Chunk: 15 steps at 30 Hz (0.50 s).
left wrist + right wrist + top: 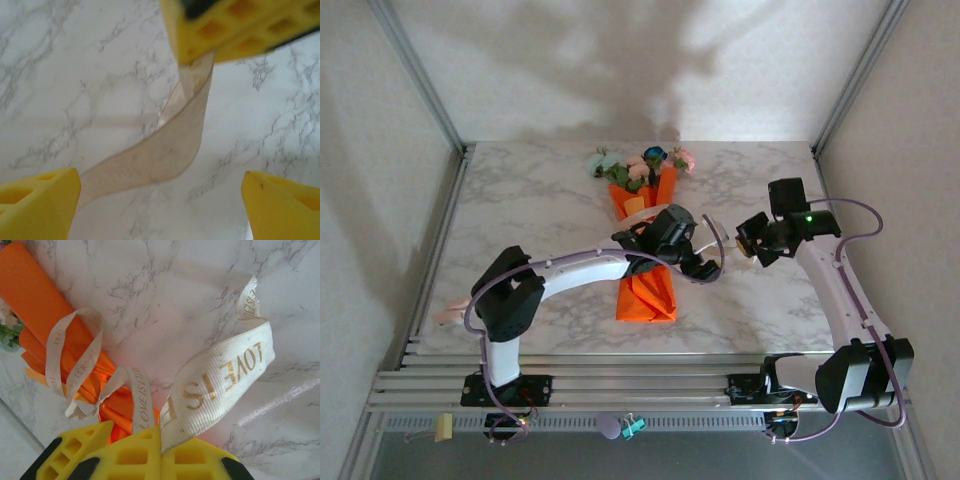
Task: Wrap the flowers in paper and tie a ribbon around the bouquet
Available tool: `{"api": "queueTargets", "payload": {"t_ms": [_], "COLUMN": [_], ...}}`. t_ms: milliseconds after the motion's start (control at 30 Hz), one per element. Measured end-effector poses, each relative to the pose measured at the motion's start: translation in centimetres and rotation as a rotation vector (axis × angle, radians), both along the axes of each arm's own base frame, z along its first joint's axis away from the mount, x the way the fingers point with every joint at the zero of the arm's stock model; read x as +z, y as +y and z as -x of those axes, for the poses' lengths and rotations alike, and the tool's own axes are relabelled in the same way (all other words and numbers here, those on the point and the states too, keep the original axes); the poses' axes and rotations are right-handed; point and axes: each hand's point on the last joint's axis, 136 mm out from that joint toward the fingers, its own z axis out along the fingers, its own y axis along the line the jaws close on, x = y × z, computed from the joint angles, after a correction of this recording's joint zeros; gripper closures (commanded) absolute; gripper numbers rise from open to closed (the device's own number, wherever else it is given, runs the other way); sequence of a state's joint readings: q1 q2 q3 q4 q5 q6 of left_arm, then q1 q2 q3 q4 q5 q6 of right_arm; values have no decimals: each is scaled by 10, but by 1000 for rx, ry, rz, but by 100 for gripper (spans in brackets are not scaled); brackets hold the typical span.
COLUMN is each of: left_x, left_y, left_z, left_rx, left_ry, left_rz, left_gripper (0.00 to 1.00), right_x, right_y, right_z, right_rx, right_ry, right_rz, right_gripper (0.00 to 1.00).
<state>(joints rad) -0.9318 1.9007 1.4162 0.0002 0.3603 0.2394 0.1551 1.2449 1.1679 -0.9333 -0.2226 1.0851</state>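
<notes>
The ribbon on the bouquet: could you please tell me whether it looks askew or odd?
Yes: the ribbon sits in loose, lopsided loops across the orange paper rather than a snug knot, one end pinched in the right pincer.

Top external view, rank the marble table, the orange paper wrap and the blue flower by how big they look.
1. White marble-patterned table, largest.
2. Bright orange paper wrap, partly covered.
3. Small blue artificial bloom, smallest.

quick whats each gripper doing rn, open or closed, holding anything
left gripper: open, fingers wide apart, gripping nothing
right gripper: shut on the ribbon
</notes>
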Motion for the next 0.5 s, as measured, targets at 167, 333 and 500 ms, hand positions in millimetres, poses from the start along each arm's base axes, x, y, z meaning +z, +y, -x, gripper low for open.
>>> {"api": "queueTargets", "payload": {"t_ms": [167, 333, 500], "left_x": [8, 1, -3], "left_y": [-19, -25, -15], "left_z": [-15, -25, -29], "left_rx": [1, 16, 56], "left_ry": [-36, -24, 0], "left_rz": [17, -11, -37], "left_gripper": [57, 100, 100], "right_x": [7, 12, 13], "right_y": [2, 2, 5], "right_z": [-2, -4, -7], "right_rx": [-2, 0, 21], "right_ry": [-13, -31, -49], "right_rz": [-17, -14, -18], "right_gripper": [100, 100, 100]}}
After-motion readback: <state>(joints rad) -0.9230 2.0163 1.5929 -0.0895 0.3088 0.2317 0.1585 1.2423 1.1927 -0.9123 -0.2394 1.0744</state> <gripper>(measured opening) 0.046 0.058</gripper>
